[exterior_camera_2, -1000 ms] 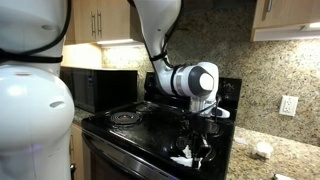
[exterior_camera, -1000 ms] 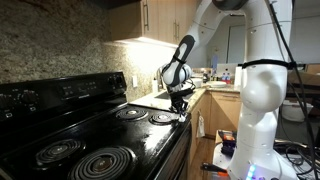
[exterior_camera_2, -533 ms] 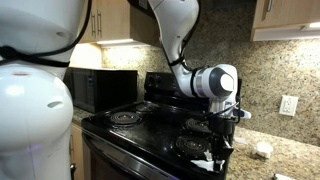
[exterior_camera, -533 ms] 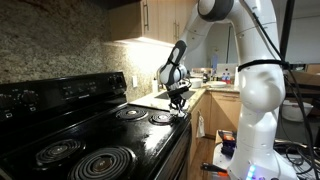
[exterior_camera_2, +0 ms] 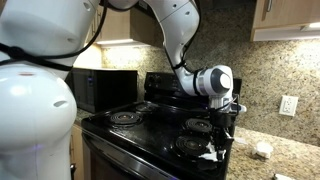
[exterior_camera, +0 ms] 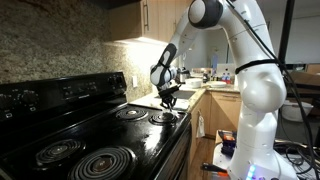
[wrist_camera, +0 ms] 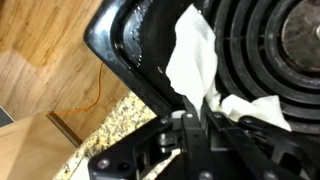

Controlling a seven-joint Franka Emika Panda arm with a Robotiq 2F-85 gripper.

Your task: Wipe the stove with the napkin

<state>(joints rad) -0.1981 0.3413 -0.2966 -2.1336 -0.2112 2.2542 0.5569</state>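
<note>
The stove (exterior_camera: 100,135) is a glossy black range with coil burners, seen in both exterior views (exterior_camera_2: 150,135). My gripper (exterior_camera: 168,103) reaches down to the stove's side edge beside a burner (exterior_camera_2: 222,140). In the wrist view the gripper (wrist_camera: 200,110) is shut on the napkin (wrist_camera: 195,55). The napkin is white and crumpled. It lies partly on the black top and partly over the black rings of a coil burner (wrist_camera: 275,45). In an exterior view the napkin (exterior_camera_2: 211,155) shows as a white patch under the fingers.
The raised control panel (exterior_camera: 60,95) runs along the back of the stove. Granite counter (wrist_camera: 110,125) borders the stove's edge, with wooden floor beyond. A microwave (exterior_camera_2: 95,90), a wall outlet (exterior_camera_2: 287,105) and a small white object (exterior_camera_2: 262,150) stand nearby.
The gripper has dragged the napkin a short way over the stove top near its side edge, then a little toward the back. It stayed shut throughout.
</note>
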